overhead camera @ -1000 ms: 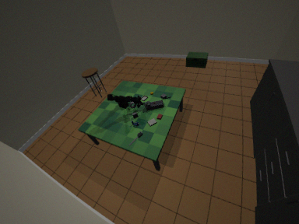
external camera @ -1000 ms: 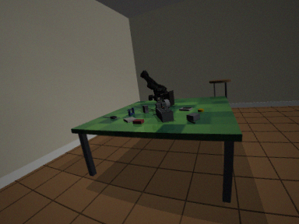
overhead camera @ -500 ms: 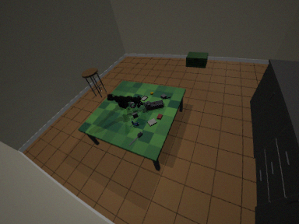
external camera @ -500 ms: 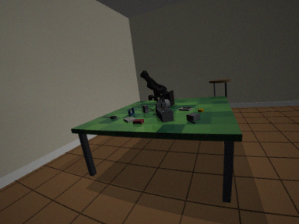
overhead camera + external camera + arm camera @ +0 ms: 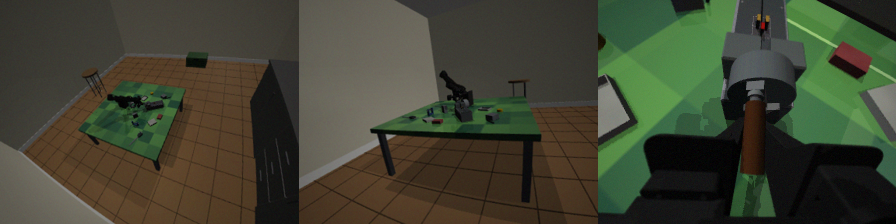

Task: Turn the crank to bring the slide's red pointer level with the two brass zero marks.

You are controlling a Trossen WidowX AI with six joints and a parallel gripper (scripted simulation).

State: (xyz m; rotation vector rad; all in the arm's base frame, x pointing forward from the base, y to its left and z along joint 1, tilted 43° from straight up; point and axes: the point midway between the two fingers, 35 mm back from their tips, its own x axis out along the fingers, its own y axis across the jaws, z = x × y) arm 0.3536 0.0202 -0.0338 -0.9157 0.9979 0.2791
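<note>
while the fingers of the gripper [image 5: 143,103] [image 5: 455,99] [image 5: 754,145] are clasping the brown handle [image 5: 754,137], its long axis is running ahead from between them to the grey crank hub [image 5: 763,75], the red pointer [image 5: 763,25] lying beyond.

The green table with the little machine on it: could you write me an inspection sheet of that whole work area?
Surface: green checkered table.
Job's things: crank machine; red pointer between two brass marks, exact alignment unclear.
Clutter: red block beside the machine; other small items around.
Grippers: end effector closed on the brown crank handle.
Cables: nothing seen.
Surroundings: round stool, dark green box, tiled floor.
</note>
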